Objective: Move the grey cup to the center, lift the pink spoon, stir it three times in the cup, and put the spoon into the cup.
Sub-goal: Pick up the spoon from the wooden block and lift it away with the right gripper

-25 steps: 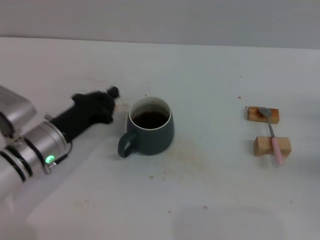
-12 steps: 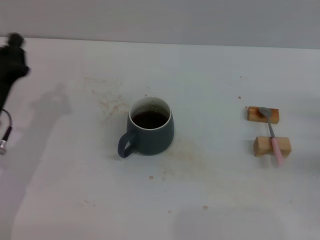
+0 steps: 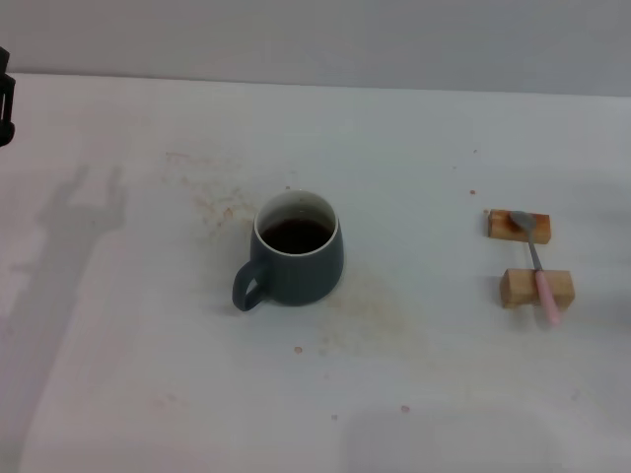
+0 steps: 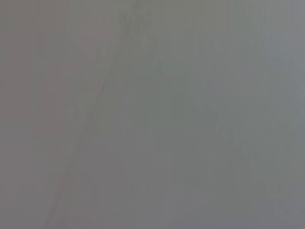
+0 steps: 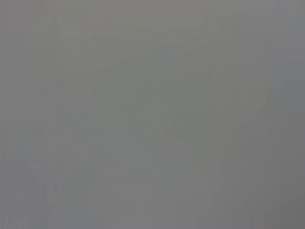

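The grey cup [image 3: 296,254] stands near the middle of the white table [image 3: 424,394], its handle pointing to the front left, with dark liquid inside. The pink spoon [image 3: 537,268] lies at the right across two tan wooden blocks, its metal bowl on the far block and its pink handle over the near one. Only a dark sliver of my left gripper [image 3: 4,101] shows at the far left edge of the head view, raised and well away from the cup. My right gripper is out of view. Both wrist views show only plain grey.
The far wooden block [image 3: 519,226] and the near wooden block [image 3: 535,288] sit at the right of the table. Brown stains [image 3: 212,202] mark the surface left of the cup. The left arm's shadow [image 3: 69,227] falls on the table's left side.
My left arm has pulled back from beside the cup to the far left and up, almost leaving the head view. The cup and spoon have not moved.
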